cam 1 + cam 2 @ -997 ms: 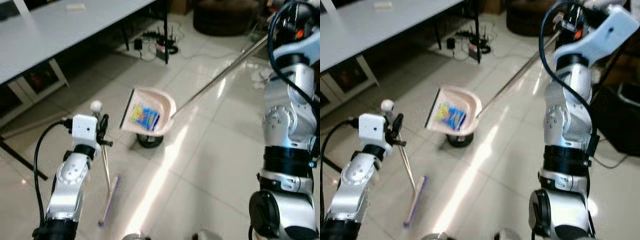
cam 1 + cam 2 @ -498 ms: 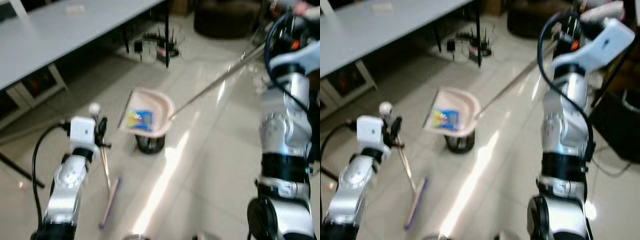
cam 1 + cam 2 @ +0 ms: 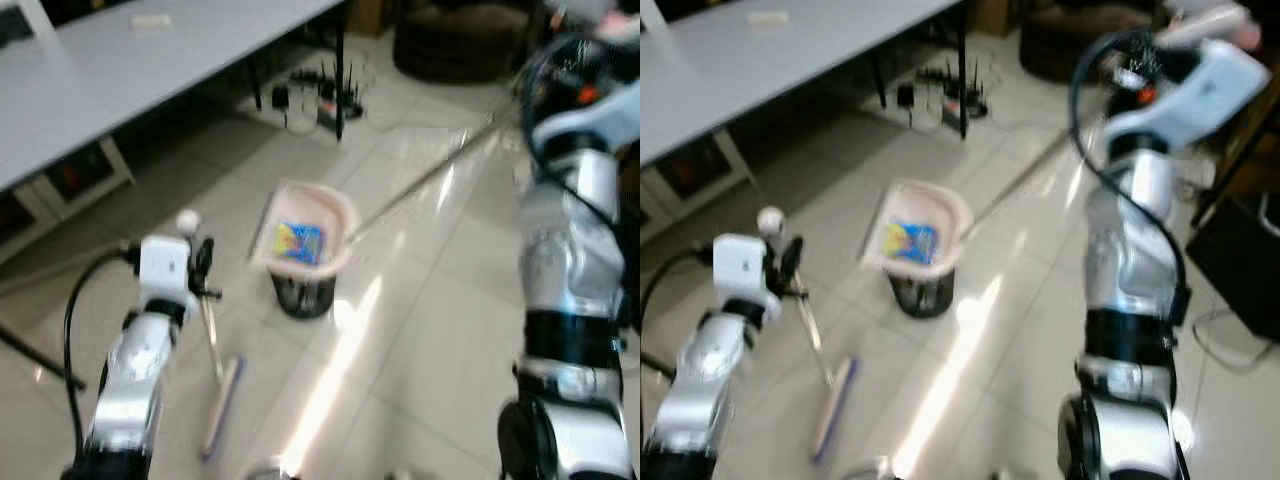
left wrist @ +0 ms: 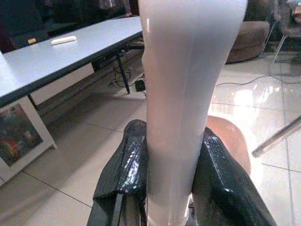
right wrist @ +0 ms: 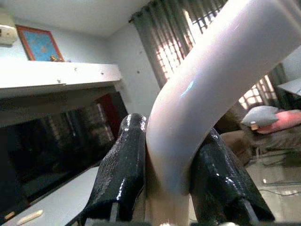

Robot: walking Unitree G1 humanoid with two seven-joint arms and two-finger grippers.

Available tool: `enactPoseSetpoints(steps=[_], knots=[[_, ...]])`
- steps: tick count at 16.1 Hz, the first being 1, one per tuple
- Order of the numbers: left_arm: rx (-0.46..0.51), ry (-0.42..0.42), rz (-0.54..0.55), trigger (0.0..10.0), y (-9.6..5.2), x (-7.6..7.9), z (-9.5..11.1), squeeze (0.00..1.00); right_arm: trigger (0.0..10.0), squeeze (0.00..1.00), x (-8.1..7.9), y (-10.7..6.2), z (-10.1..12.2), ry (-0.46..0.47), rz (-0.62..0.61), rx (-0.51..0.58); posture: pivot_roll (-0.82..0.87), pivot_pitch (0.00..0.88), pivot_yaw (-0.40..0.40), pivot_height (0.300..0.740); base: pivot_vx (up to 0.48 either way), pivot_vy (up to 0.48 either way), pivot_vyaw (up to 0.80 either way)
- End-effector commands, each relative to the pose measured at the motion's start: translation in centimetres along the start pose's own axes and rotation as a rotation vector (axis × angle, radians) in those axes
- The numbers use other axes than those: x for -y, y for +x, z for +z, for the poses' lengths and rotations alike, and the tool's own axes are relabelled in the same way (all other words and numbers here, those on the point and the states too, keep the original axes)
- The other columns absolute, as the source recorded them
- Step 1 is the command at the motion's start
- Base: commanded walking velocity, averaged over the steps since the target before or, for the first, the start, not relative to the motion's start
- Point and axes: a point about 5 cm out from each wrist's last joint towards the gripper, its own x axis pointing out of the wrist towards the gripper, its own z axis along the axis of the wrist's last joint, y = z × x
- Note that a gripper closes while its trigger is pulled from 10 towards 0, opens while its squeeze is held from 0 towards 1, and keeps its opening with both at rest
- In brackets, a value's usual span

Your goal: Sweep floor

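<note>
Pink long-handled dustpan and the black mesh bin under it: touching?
Cannot tell. In the left eye view the pink long-handled dustpan overlaps the black mesh bin's rim, and blur hides contact or gap.

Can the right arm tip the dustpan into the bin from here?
Probably yes. The dustpan hangs right over the bin, with the wrapper in it, and the right gripper clamps its handle. Nothing sits between them.

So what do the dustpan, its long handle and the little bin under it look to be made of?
The dustpan looks like smooth pale pink plastic, matte and moulded. Its long handle seems to be polished metal, thin and shiny, ending in a glossy white grip clamped in the right gripper. The bin looks like dark mesh or ribbed plastic; blur leaves that open.
</note>
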Motion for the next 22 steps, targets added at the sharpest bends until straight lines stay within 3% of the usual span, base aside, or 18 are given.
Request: enactPoseSetpoints(steps=[1,4,6,22], knots=[[0.040,0.009,-0.006,10.0,0.30,0.12,0.96,0.00,10.0,0.00,0.01,0.42,1.76,-0.005,0.003,0.068,0.03,0.066,0.060,0.740,0.409,0.000,0.00],[0.040,0.008,-0.007,10.0,0.34,0.11,0.97,0.00,10.0,0.00,0.03,0.44,1.72,-0.002,-0.006,0.069,0.03,0.065,0.062,0.740,0.410,0.000,0.67],[0.043,0.010,-0.007,10.0,0.38,0.08,1.06,0.00,10.0,0.00,0.24,0.36,1.83,0.034,-0.022,0.084,0.03,0.064,0.065,0.740,0.409,0.000,0.00],[0.037,0.010,-0.034,10.0,0.48,0.36,0.98,0.00,10.0,0.00,0.59,0.06,1.76,0.050,-0.037,0.076,0.04,0.071,0.070,0.740,0.399,0.000,-0.11]])
